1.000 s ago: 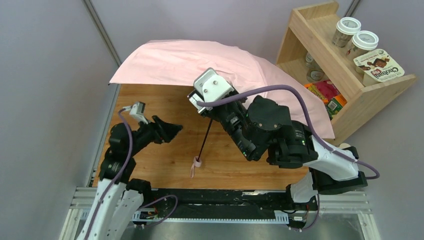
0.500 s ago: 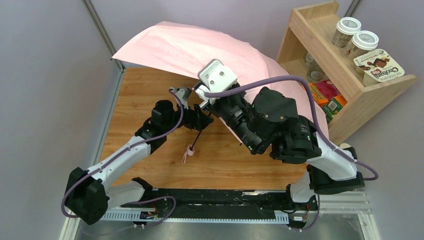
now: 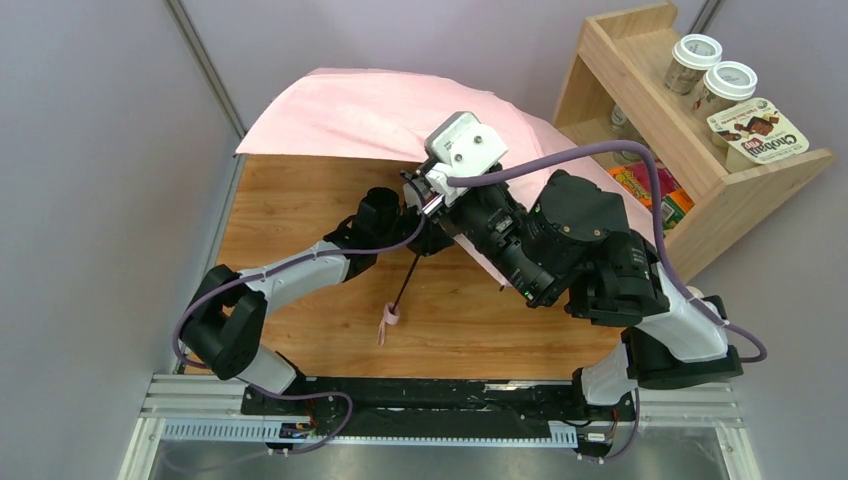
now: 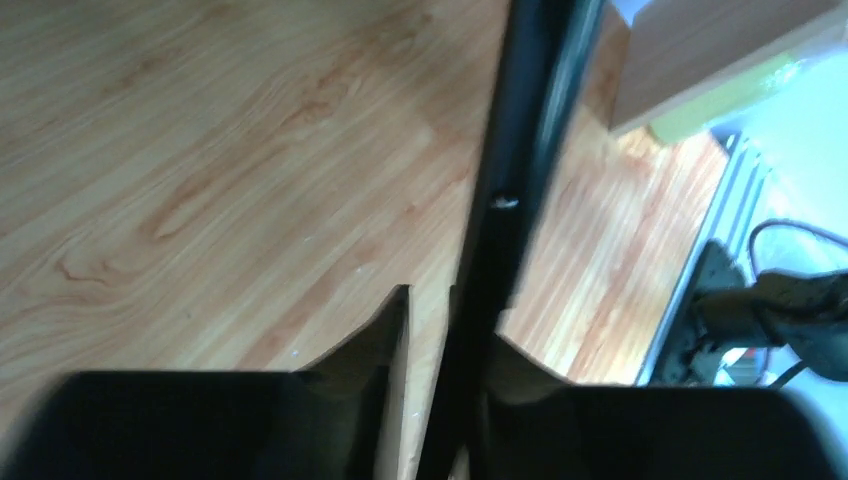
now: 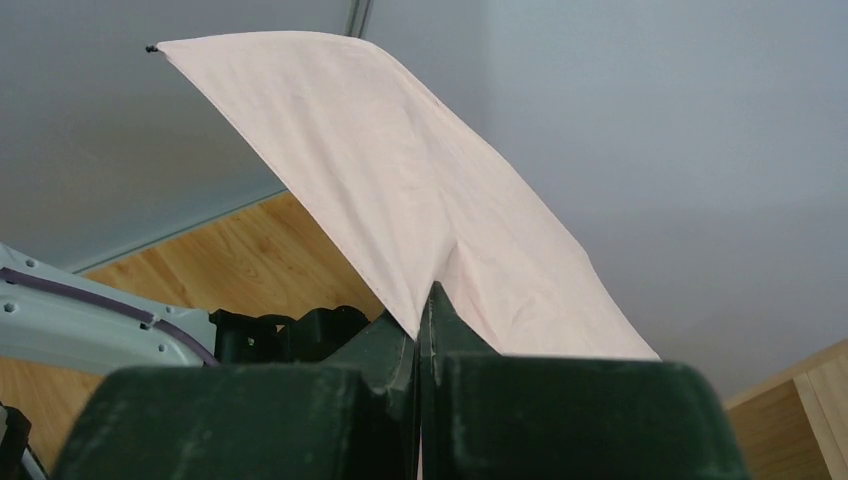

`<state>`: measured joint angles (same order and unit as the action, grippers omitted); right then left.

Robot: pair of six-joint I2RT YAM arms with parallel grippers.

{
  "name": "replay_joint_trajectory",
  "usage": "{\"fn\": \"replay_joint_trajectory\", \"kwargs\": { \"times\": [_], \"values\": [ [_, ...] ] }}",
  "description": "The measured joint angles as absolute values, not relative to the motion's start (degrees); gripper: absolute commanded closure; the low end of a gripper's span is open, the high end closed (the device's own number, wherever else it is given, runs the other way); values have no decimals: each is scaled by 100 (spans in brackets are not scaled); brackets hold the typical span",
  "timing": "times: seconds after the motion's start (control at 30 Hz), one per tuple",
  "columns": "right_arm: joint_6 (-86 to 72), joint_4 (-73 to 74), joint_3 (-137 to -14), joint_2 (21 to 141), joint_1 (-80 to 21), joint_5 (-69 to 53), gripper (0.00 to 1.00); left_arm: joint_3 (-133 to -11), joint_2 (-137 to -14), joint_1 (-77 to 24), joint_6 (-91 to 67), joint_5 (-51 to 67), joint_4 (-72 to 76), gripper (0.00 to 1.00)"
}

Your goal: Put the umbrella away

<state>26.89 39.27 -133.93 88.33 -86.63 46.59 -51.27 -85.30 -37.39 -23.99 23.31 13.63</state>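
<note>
While the umbrella [image 3: 380,105] is not fully open, with its pale pink canopy spread across the upper middle of the top view, reaching from the upper left of the wooden table [image 3: 290,200] toward the wooden shelf [image 3: 700,195] at the upper right, both arms meet beneath its near edge. Its thin dark shaft [image 3: 408,275] slants down to the lower left and ends over the middle of the table in a small pink-tipped handle [image 3: 392,318] with a strap hanging from it. The right gripper [image 5: 422,300] is clenched, and in its wrist view the fingers are pressed together on the canopy's edge, the fabric [image 5: 400,180] rising from the tips toward the upper left of that frame. The left gripper [image 4: 450,310] reaches in from the lower left of the top view, largely hidden there under the right arm. In its wrist view the shaft [image 4: 500,200] passes between the fingers [image 4: 385,335]. The right finger lies against it, while a strip of table shows between the shaft and the left finger, so these jaws are parted around it, not clamped.
</note>
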Motion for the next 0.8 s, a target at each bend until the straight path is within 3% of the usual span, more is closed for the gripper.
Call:
{"fn": "replay_joint_trajectory", "kwargs": {
  "times": [0.03, 0.1, 0.13, 0.33, 0.6, 0.8],
  "values": [
    [2687, 3927, -13393, 8818, -8663, 4685, 71, -5256, -8600, -3774, -2316, 2303, 1177, 100],
    [2687, 3933, -13393, 8809, -8663, 4823, 13, -5502, -8591, -3811, -2211, 2248, 947, 100],
    [2718, 3922, -13393, 8807, -8659, 4947, 0, -5682, -8545, -3828, -2222, 2115, 707, 100],
    [2919, 3833, -12956, 8318, -8659, 5959, 0, -6204, -7872, -3800, -2451, 1157, -718, 100],
    [2303, 3350, -10112, 5485, -8879, 7483, 0, -6392, -6855, -3865, -2696, -23, -2106, 100],
    [1837, 3199, -8803, 4401, -9061, 8305, 0, -6637, -6567, -3765, -2781, -906, -2641, 100]
  ]
}}
